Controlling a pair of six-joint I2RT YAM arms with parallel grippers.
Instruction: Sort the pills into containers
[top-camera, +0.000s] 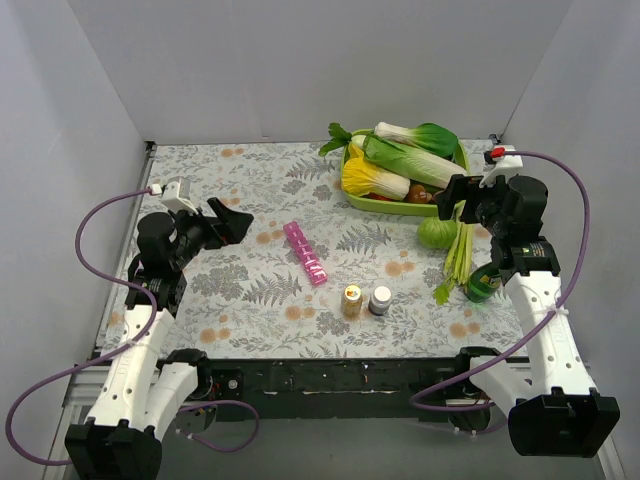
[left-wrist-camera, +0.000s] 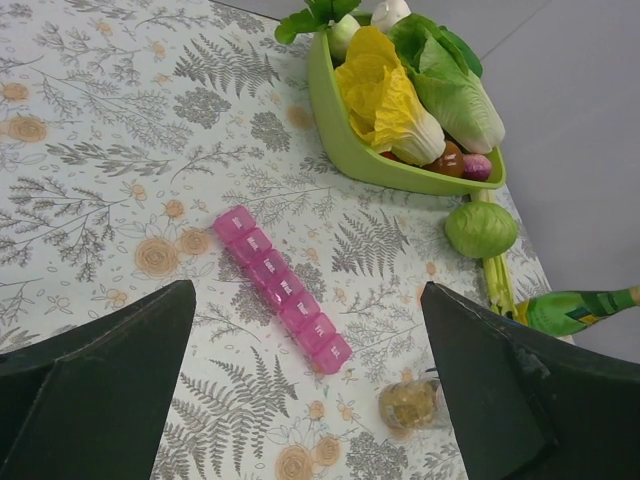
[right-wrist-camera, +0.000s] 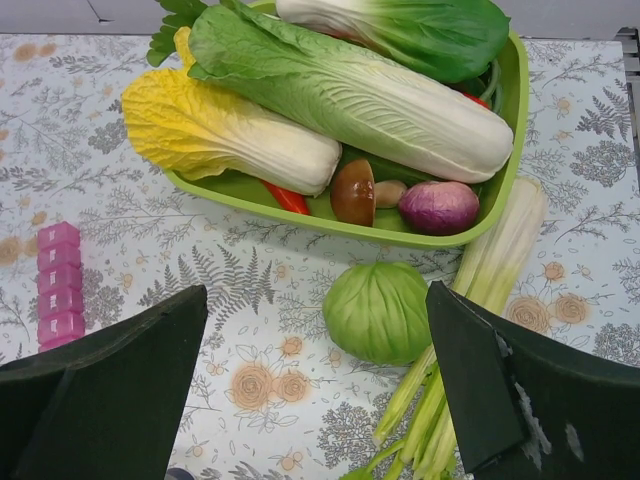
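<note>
The pink pill-organiser strip lies slantwise mid-table with all lids shut. It also shows in the left wrist view and at the left edge of the right wrist view. Two small pill bottles stand in front of it: one with yellow pills and one with a white cap. The yellow one shows in the left wrist view. My left gripper is open and empty, held above the table left of the strip. My right gripper is open and empty, over the green ball.
A green tray of toy vegetables stands at the back right. A green ball-shaped cabbage, celery stalks and a green bottle lie by my right arm. Grey walls enclose the table.
</note>
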